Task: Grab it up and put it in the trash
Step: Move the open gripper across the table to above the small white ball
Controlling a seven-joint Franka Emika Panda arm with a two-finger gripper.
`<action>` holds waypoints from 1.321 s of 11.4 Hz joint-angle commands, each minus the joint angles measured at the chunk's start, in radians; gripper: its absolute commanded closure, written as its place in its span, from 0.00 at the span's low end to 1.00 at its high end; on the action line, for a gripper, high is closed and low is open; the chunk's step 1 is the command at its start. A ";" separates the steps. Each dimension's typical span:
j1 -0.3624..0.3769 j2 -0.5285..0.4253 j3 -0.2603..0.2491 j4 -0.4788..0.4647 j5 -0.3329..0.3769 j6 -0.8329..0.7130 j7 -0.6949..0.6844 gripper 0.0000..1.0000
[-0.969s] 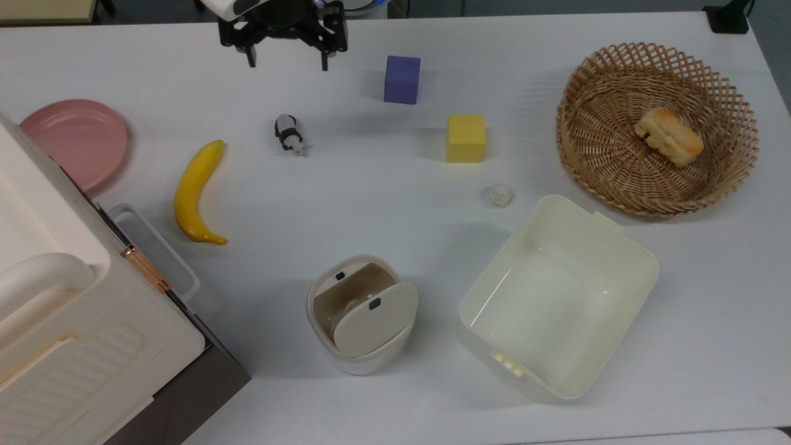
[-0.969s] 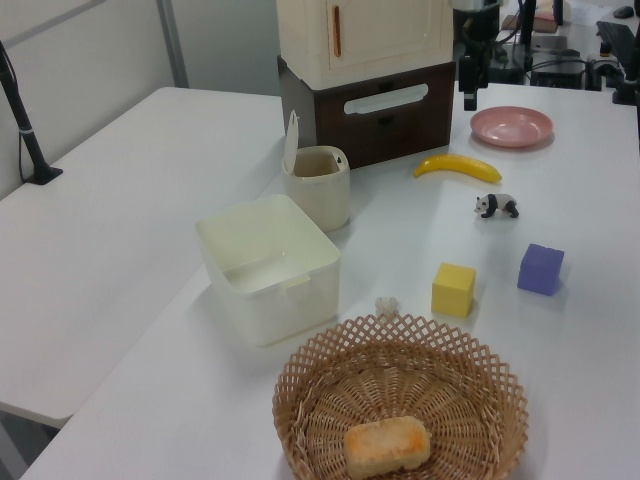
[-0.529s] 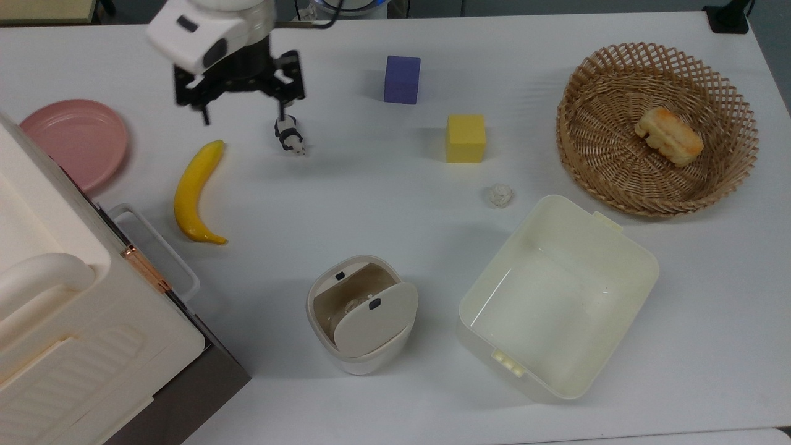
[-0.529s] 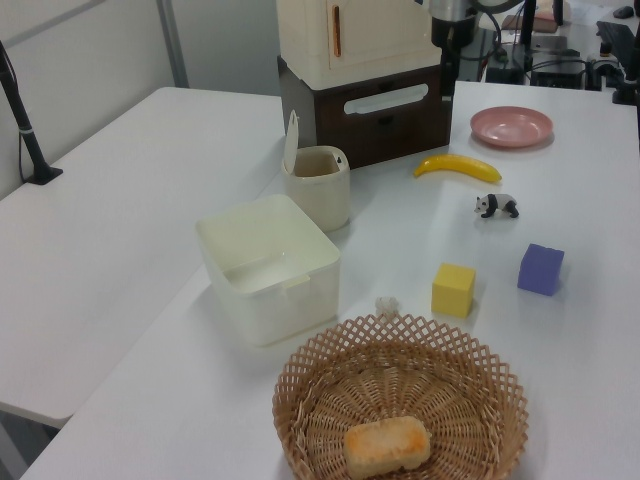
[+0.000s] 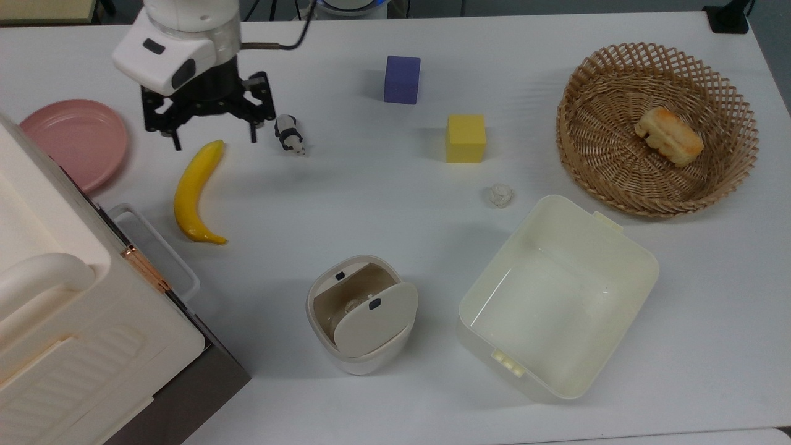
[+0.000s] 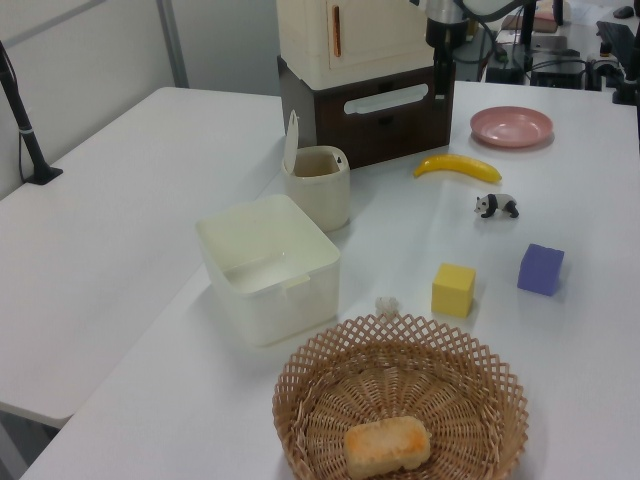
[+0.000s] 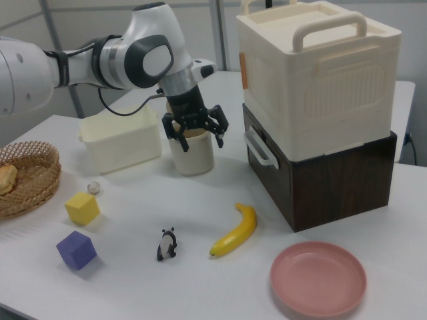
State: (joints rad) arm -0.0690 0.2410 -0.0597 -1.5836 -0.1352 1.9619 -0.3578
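The crumpled paper wad [image 5: 501, 195] lies on the white table [image 5: 371, 204] right of centre in the top view, just beside the upper-left corner of the cream rectangular tub [image 5: 556, 296] and below the yellow cube [image 5: 466, 138], touching neither. In the left view it is a pale speck [image 6: 387, 306] just above the rim of the wicker basket [image 6: 400, 400].

The gripper [image 5: 213, 139] hangs in the upper left of the top view, its jaws spread apart and holding nothing, between the banana [image 5: 194, 191] and the panda figurine [image 5: 290, 133], well apart from the wad. In the right view it [image 7: 196, 138] hangs in front of the trash bin.

The risk I see is the wrong pick: the open fingers are near the panda (also small and partly white), and a descent here would likely catch it or nudge the banana. Later, the wad is light and springy-looking, so a loose pinch could let it slip, and the tub's wall so close may foul one finger.

The trash bin [image 5: 361, 315] sits at lower centre of the top view, rounded white plastic, its beige swing lid [image 5: 375, 319] tilted and partly covering the opening; a drop off to one side might land on the lid.

The cube and the purple cube [image 5: 402, 79] look like soft foam, the basket is open weave holding a piece of bread [image 5: 669, 136], and the pink plate [image 5: 74, 141] is smooth and shallow.
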 commanded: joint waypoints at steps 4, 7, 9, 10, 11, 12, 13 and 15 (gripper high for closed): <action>0.250 0.003 0.003 0.002 0.182 -0.176 0.414 0.00; 0.359 0.073 0.001 0.008 0.252 -0.167 0.566 0.00; 0.434 0.141 0.001 0.011 0.253 -0.106 0.643 0.00; 0.468 0.159 0.001 0.007 0.243 -0.034 0.689 0.04; 0.497 0.191 0.000 0.008 0.235 -0.011 0.707 0.08; 0.520 0.223 0.000 0.011 0.220 0.003 0.711 0.12; 0.532 0.240 0.000 0.010 0.212 0.038 0.730 0.14; 0.537 0.267 0.000 0.010 0.181 0.071 0.767 0.18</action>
State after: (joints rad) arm 0.4530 0.4836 -0.0439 -1.5835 0.0842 2.0032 0.3634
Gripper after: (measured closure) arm 0.137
